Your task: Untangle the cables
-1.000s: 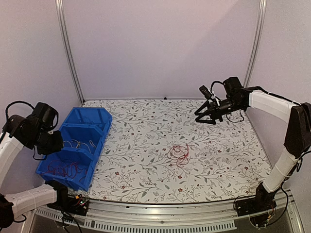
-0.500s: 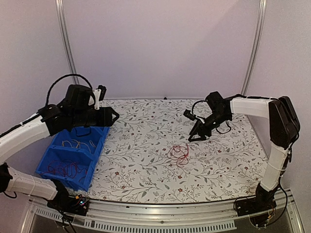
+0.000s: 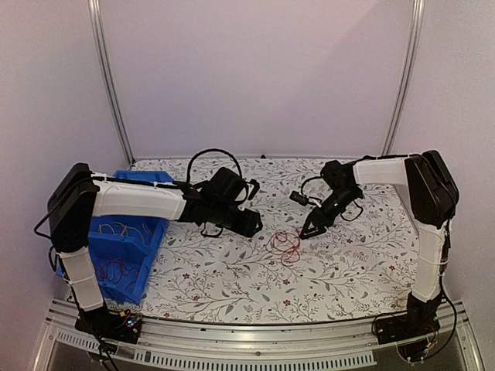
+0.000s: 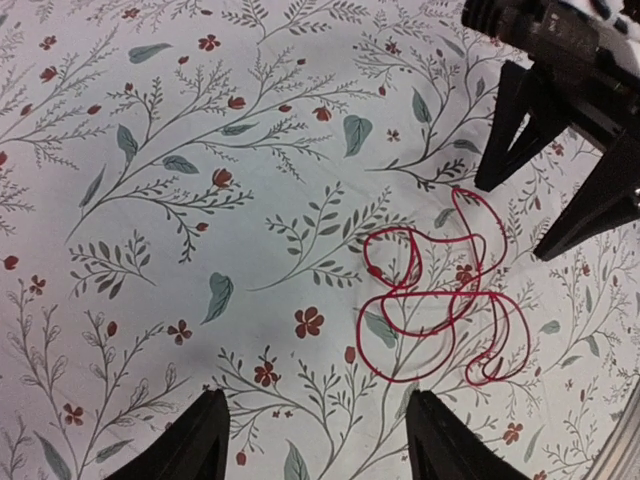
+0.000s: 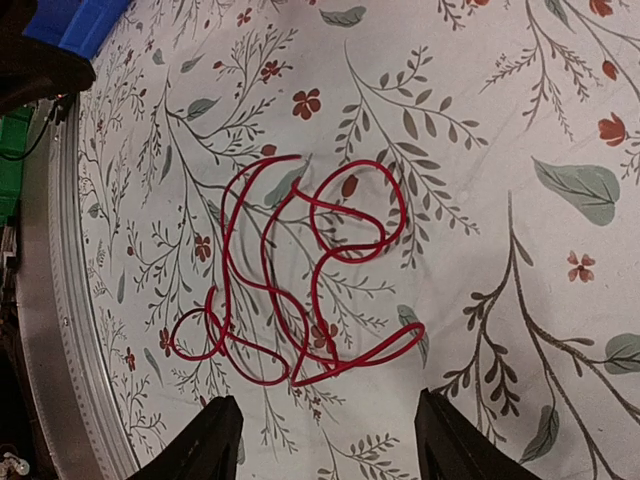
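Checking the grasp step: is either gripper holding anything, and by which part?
Nothing is held. The left gripper and right gripper are both open near the red cable, which lies loose on the table.

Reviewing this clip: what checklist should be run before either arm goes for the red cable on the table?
1. Open, empty left gripper: ok.
2. Open, empty right gripper: ok.
3. Both wrist cameras see the red cable: ok.
4. Nothing resting on the red cable, which lies loose on the table: ok.
5. The right gripper clear of the nearest loop: cannot tell; in the left wrist view they look very close.
6. Cable ends found for a clean pull: cannot tell; the loops cross several times.
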You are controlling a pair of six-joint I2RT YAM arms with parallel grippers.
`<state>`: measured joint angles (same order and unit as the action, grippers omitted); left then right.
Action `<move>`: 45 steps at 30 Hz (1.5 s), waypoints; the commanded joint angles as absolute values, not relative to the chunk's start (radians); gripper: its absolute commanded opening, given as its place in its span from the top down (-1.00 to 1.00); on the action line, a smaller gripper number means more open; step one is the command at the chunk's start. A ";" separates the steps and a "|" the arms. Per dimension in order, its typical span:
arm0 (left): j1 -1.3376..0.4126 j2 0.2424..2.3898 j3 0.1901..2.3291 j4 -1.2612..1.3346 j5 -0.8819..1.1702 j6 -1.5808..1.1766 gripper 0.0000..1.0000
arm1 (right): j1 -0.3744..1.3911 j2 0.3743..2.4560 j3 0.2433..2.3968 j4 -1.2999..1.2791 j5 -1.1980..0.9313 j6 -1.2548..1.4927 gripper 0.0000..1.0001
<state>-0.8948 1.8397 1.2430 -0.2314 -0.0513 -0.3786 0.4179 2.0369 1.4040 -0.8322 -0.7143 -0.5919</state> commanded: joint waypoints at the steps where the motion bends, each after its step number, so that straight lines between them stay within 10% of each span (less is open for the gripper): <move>1: -0.901 1.929 1.269 -0.131 0.046 -0.457 -0.22 | 0.417 2.107 1.486 -0.886 -0.795 -0.541 -0.26; 21: -0.906 2.175 1.387 -0.045 0.119 -0.477 -0.07 | 0.417 2.130 1.582 -0.985 -0.973 -0.575 0.93; 30: -0.896 2.258 1.432 0.031 0.085 -0.467 0.71 | 0.416 1.971 1.718 -1.215 -1.143 -0.759 1.00; 45: -0.826 2.257 1.358 0.044 0.073 -0.525 0.97 | 0.358 1.782 2.171 -1.341 -1.220 -0.873 1.00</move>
<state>-0.8726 2.2215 1.4349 0.1860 0.1108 -0.5079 0.3843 1.9026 2.0274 -1.3167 -1.0389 -0.7959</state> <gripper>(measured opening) 0.004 0.017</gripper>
